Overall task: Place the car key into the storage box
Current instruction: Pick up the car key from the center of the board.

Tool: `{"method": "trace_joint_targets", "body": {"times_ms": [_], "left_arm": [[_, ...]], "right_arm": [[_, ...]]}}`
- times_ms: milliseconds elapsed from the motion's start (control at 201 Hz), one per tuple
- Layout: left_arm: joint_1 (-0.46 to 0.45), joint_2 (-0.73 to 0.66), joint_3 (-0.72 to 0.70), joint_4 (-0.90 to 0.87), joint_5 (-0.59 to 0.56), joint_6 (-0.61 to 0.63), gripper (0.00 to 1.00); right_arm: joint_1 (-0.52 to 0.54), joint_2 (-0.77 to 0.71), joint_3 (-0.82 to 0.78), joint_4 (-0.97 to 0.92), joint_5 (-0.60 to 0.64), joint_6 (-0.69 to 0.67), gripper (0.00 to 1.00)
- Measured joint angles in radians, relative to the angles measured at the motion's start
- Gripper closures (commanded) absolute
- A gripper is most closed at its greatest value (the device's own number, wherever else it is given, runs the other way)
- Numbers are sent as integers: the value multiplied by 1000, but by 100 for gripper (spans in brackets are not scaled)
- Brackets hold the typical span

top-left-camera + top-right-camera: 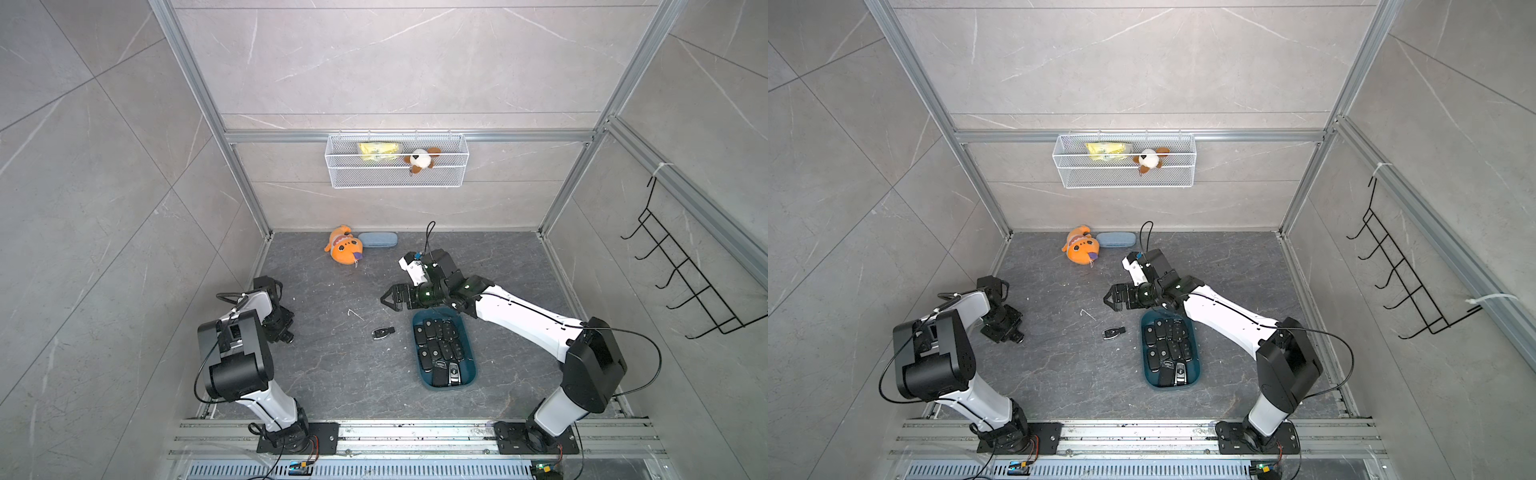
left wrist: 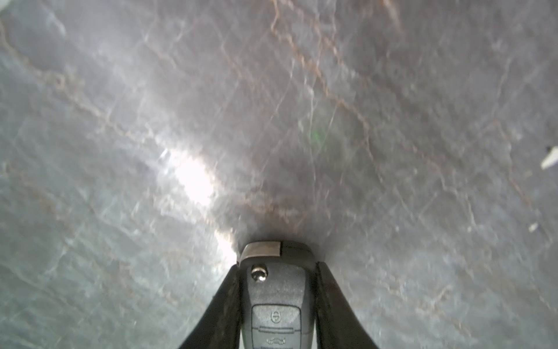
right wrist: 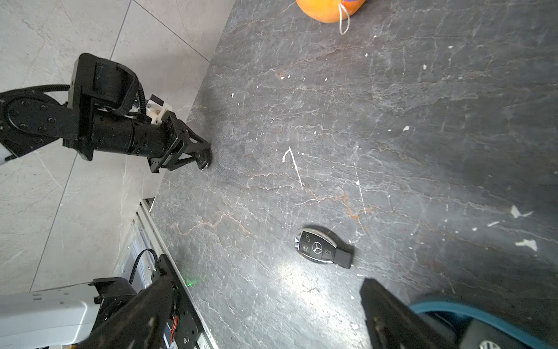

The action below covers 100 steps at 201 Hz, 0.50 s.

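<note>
The dark grey veined worktop (image 1: 332, 374) carries an orange plush toy (image 1: 344, 250) and a pale blue case (image 1: 377, 240) side by side at its far edge. A Mercedes key fob (image 1: 382, 333) lies near the middle, just beside the teal storage box (image 1: 420, 374).

The left arm (image 1: 272, 405) and the right arm (image 1: 523, 318) are built alike. Each has smooth white tube links set between boxy matte-black joint housings, and a black base plate (image 1: 328, 436) dotted with bolts at its near end. A thin black cable (image 1: 660, 361) bows out loosely beside each big joint housing. The left gripper (image 3: 204, 159) is black and framed in open triangular struts ahead of a round black barrel, with a white block (image 3: 156, 110), a ribbed black hose (image 3: 36, 88) and rings of small screws (image 3: 23, 118) behind it.
</note>
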Motion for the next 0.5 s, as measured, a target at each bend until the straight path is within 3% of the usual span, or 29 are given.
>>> {"method": "trace_joint_targets", "body": {"times_ms": [224,498], "left_arm": [[-106,-169,-29,-50,20,-20,73],[-400,-296,-23,-136,-25,-122,73]], "right_arm": [[0,-51,-46,1,3,3,0],[0,-134,-122,0,21,3,0]]}}
